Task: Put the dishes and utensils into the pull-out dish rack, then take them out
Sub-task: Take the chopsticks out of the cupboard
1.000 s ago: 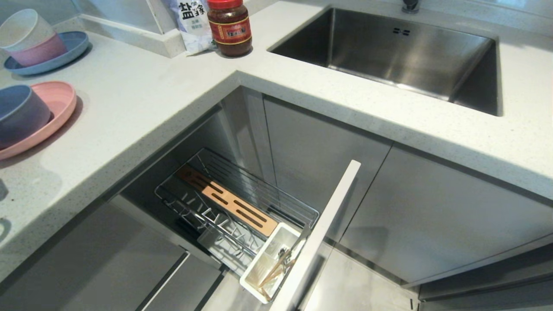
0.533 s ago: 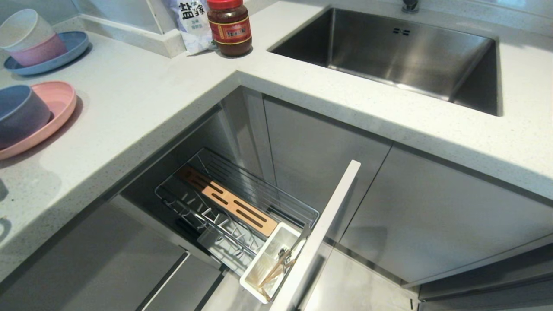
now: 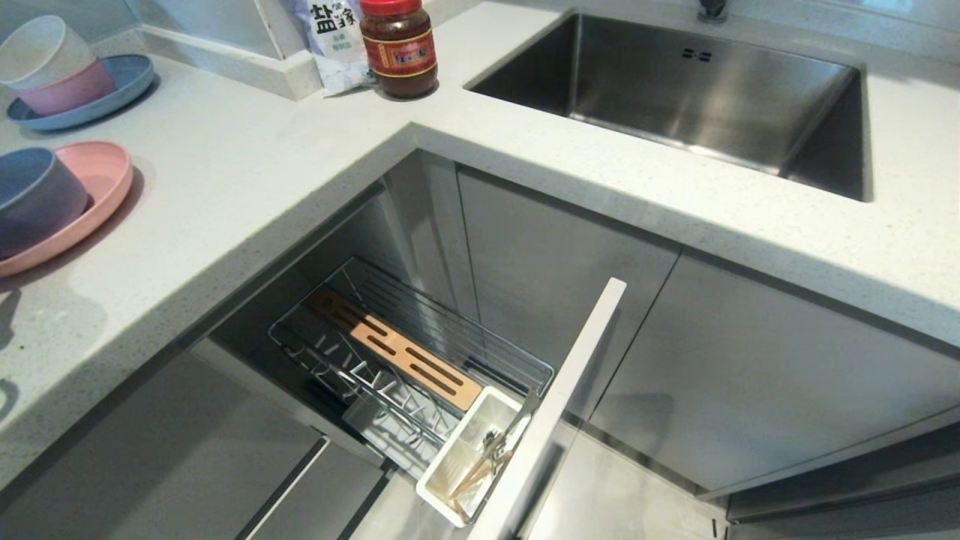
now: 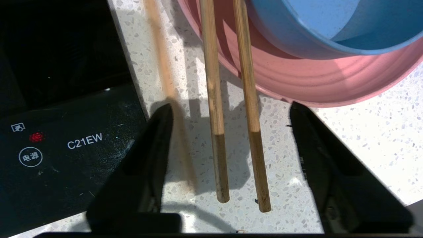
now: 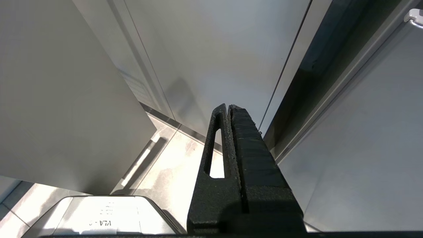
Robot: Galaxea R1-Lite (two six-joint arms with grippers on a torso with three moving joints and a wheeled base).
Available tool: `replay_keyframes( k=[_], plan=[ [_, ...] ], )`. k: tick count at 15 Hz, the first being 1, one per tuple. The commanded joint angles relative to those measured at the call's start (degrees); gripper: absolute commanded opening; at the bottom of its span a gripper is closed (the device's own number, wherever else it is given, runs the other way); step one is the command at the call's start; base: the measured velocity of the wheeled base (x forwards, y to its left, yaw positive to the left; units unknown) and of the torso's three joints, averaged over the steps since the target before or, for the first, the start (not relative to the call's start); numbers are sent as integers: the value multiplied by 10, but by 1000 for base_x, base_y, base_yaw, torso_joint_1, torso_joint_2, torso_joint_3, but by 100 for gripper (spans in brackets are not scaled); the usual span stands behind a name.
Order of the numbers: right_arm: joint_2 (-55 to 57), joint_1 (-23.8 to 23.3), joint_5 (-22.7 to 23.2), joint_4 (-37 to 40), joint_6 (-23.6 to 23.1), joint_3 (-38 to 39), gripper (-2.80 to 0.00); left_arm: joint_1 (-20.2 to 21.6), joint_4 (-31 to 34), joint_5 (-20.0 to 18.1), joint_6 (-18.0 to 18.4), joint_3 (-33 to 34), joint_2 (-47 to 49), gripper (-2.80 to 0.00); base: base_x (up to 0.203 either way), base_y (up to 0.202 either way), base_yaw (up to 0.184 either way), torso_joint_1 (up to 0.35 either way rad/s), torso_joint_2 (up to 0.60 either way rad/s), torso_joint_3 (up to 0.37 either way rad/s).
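Observation:
In the left wrist view my left gripper (image 4: 230,105) is open over the speckled counter. Two wooden chopsticks (image 4: 214,132) lie loose between its fingers (image 4: 148,158), touching neither; their far ends rest on the pink plate (image 4: 314,82). A blurred tan streak runs beside the left finger. The blue-grey bowl (image 4: 330,26) sits on that plate, also seen at the counter's left as bowl (image 3: 34,199) on plate (image 3: 97,187). The pull-out dish rack (image 3: 352,277) stands open below, its white cup (image 3: 450,439) holding wooden sticks (image 3: 474,471) and steel utensils. My right gripper (image 5: 228,106) is shut and empty, low beside cabinet fronts.
A black induction hob (image 4: 49,132) borders the counter beside the left gripper. A blue plate (image 3: 120,90) with stacked cups, a salt bag (image 3: 334,37) and a sauce jar (image 3: 399,46) stand at the back. The steel sink (image 3: 675,90) is on the right. The rack's pale front (image 3: 555,405) juts out.
In the head view only a shadow at the counter's left edge has shifted slightly; the plate, bowl and rack are where they were.

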Motion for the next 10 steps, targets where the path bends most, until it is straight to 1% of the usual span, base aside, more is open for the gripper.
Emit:
replay_keyframes(
  k=[1, 10],
  plan=[
    [-2, 0, 0, 0, 0, 1, -280, 1, 1, -1, -2, -2, -4, 0, 0, 0, 0, 0, 0, 0],
    [-2, 0, 0, 0, 0, 1, -280, -2, -1, 4, -2, -2, -66, 0, 0, 0, 0, 0, 0, 0]
  ],
)
